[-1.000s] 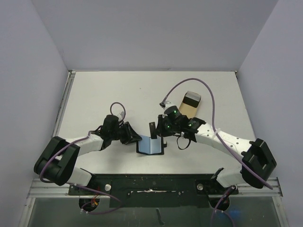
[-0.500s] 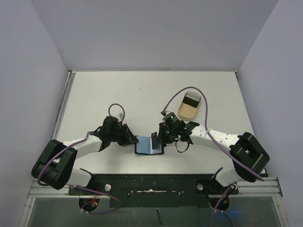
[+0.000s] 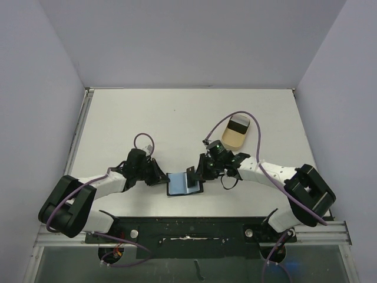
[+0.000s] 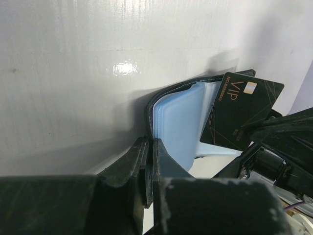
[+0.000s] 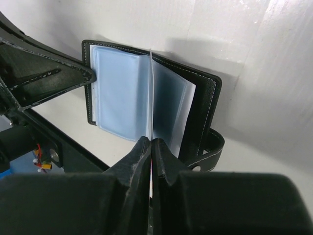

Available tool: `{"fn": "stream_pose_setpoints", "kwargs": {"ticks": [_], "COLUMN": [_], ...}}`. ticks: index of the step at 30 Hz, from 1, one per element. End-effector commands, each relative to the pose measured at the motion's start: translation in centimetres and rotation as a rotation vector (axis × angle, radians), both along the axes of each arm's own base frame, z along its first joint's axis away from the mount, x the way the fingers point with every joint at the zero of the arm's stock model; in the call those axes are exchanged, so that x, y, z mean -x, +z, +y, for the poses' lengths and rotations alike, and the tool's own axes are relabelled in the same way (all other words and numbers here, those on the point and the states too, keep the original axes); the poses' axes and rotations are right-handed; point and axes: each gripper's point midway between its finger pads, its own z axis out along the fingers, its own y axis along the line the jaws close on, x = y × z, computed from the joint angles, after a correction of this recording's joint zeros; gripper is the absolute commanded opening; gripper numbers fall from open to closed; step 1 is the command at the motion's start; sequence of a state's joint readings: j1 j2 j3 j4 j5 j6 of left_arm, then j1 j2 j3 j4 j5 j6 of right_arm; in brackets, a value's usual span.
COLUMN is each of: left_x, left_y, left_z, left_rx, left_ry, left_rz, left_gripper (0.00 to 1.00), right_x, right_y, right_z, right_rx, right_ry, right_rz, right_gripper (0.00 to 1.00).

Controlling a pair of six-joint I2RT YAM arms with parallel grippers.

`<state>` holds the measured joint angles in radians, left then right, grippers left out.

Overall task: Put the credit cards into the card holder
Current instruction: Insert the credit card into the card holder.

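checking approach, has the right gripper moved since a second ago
Yes. The right gripper has moved toward the bottom of the top view, away from the beige tray it partly covered before, holding the dark card at the card holder.

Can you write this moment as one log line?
left end effector: shut on card holder | right end effector: shut on dark card | card holder: open

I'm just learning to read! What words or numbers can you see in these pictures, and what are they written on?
"VIP": gold letters on the dark card, seen in the left wrist view.
"NO" followed by a row of digits: along that same card's edge; the digits are too small to read for sure.
The card holder shows no writing, and nothing else is readable.
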<state>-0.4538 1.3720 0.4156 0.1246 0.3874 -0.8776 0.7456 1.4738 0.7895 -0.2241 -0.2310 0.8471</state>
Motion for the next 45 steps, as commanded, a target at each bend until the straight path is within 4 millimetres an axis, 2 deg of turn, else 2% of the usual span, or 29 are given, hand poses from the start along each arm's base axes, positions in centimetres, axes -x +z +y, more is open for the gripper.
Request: {"fn": "stream_pose_setpoints", "kwargs": {"ticks": [1, 9, 15, 26, 34, 45], "left_x": [-0.9, -1.0, -1.1, -0.9, -1.1, -0.6], "left_y": [0.5, 0.4, 0.4, -0.1, 0.1, -0.4], "left_z": [0.1, 0.3, 0.3, 0.8, 0.8, 0.8], "left_rx": [-0.002, -0.008, -0.005, -0.037, -0.039, -0.026], "left_ry": [0.008, 0.029, 0.031, 0.034, 0.041, 0.045], "left_rz": [-0.058, -0.058, -0.057, -0.051, -0.06, -0.037], "left_gripper": [0.0, 0.0, 0.0, 0.0, 0.0, 0.0], "right_x": [0.1, 0.8, 1.2, 1.3, 1.7, 1.6], "right_y": [1.6, 0.6, -1.0, -2.3, -2.7, -3.2], "right_z": [1.6, 2.4, 1.8, 0.6, 0.4, 1.0], "right_rx": [-0.116, -0.156, -0.117, -0.052, -0.03, -0.032], "right_ry": [0.024, 0.048, 0.036, 0.008, 0.006, 0.024], "right_rz": [0.0, 0.059, 0.091, 0.104, 0.135, 0.155], "right_gripper": [0.0, 0.0, 0.0, 0.0, 0.0, 0.0]}}
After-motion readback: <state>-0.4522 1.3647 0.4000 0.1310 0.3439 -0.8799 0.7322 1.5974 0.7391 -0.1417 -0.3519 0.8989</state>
